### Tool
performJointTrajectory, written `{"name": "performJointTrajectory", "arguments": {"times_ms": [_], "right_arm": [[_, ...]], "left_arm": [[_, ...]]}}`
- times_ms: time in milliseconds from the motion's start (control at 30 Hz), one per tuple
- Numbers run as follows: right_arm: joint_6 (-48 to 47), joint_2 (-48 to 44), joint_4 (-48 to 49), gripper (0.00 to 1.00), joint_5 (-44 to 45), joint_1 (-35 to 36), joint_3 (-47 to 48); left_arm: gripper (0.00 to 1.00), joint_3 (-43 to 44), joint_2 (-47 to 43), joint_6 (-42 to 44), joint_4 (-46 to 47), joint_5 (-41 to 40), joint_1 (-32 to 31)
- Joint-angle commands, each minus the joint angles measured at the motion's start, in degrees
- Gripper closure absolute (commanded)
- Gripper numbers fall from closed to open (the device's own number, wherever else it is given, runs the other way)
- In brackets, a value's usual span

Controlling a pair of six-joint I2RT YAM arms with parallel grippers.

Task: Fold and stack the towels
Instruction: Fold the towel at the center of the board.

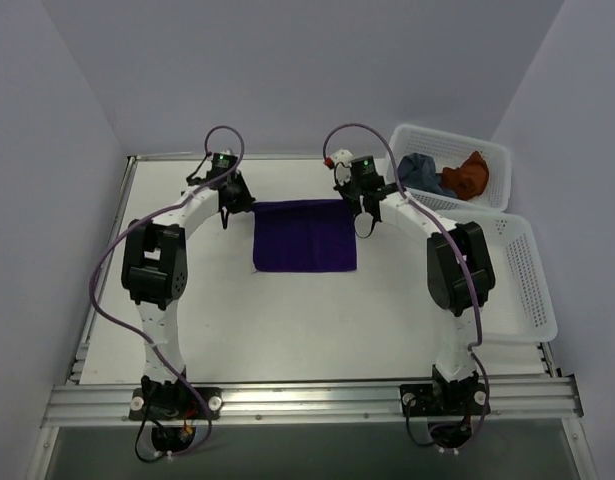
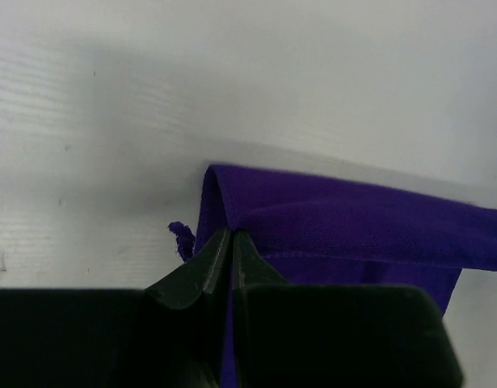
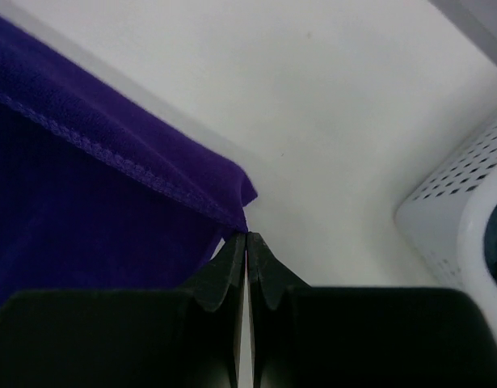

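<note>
A deep purple towel (image 1: pixel 305 235) lies spread on the white table between the two arms. My left gripper (image 1: pixel 227 214) is at its far left corner. In the left wrist view the jaws (image 2: pixel 232 233) are shut on that corner, with a fold of purple towel (image 2: pixel 345 222) rising from them. My right gripper (image 1: pixel 367 224) is at the far right corner. In the right wrist view it (image 3: pixel 246 235) is shut, pinching just the tip of the purple towel (image 3: pixel 86 194). A slate blue-grey towel (image 1: pixel 419 170) and a rust orange towel (image 1: pixel 469 175) lie bunched in the back basket.
The white perforated basket (image 1: pixel 452 133) holding the two towels stands at the back right; its corner (image 3: pixel 462 214) shows close to the right gripper. A second white basket (image 1: pixel 535 290) lies along the table's right side. Grey walls enclose the table.
</note>
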Motion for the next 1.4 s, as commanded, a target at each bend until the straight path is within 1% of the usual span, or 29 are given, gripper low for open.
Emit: {"name": "performJointTrajectory", "arguments": {"times_ms": [0,67,200,300,333,400,567,800,967,1000,1033,1067,1133,1167,1200,1233,1267,1367], "right_arm": [[-3.10,-7.13,-2.47,1.00,-1.73,1.01,-5.25],[-2.66,-10.10,-2.64,1.00,-1.55,1.80,-9.10],[-1.43,-14.34,-4.40,1.00,-0.06,3.82,-13.86],[-0.38,-16.80,-5.81,1.00,0.73,5.49,-16.85],[-0.03,-17.59,-6.07,1.00,3.08,5.93,-17.47],[1.03,-18.38,-7.04,1.00,4.24,7.07,-18.70],[3.32,-20.31,-8.09,1.00,5.83,8.22,-22.31],[4.19,-21.81,-9.24,1.00,7.59,8.66,-25.56],[6.56,-21.81,-9.94,0.99,7.41,9.97,-27.85],[7.09,-21.73,-9.85,0.95,7.41,10.32,-28.63],[7.88,-21.55,-9.94,0.86,7.41,10.59,-28.90],[8.84,-21.46,-10.29,0.68,7.06,11.20,-29.25],[10.08,-21.90,-10.55,0.49,7.41,11.91,-29.70],[10.78,-22.25,-11.16,0.40,6.98,12.08,-29.52],[11.57,-22.69,-11.34,0.37,6.36,12.35,-29.35],[12.10,-24.08,-11.26,0.33,5.83,12.35,-29.00],[12.89,-24.88,-10.91,0.28,5.65,12.44,-28.64],[18.24,-26.47,-9.60,0.18,5.83,10.86,-26.63]], "left_arm": [[0.98,-6.37,-6.56,0.38,2.02,2.25,0.17],[0.98,-10.23,-9.46,0.20,2.03,2.35,-0.44],[0.98,-15.34,-14.55,-0.32,0.10,1.38,-1.24],[0.98,-19.73,-17.72,-1.12,0.53,1.55,-1.50],[0.98,-20.53,-18.25,-1.12,0.53,1.47,-1.59],[0.98,-21.94,-19.31,-1.21,0.27,1.38,-1.94],[0.98,-24.49,-19.49,-1.91,-1.40,1.64,-3.52],[0.98,-28.10,-21.25,-2.26,-3.42,1.29,-3.61],[0.97,-29.85,-21.60,-2.70,-3.95,4.97,-3.79],[0.91,-30.55,-22.03,-2.79,-4.38,5.07,-3.79],[0.82,-30.82,-22.30,-2.79,-4.82,5.16,-3.88],[0.78,-31.08,-22.74,-2.79,-5.26,5.16,-3.88],[0.48,-31.09,-24.40,-2.61,-7.19,4.98,-3.96],[0.40,-30.91,-25.11,-2.18,-7.81,4.63,-4.05],[0.28,-30.39,-26.42,-2.00,-9.21,3.50,-4.14],[0.19,-30.04,-27.04,-1.82,-9.74,2.79,-4.23],[0.06,-29.68,-27.66,-1.30,-10.18,2.35,-4.32],[0.06,-27.58,-27.84,0.37,-10.01,1.55,-4.23]]}}
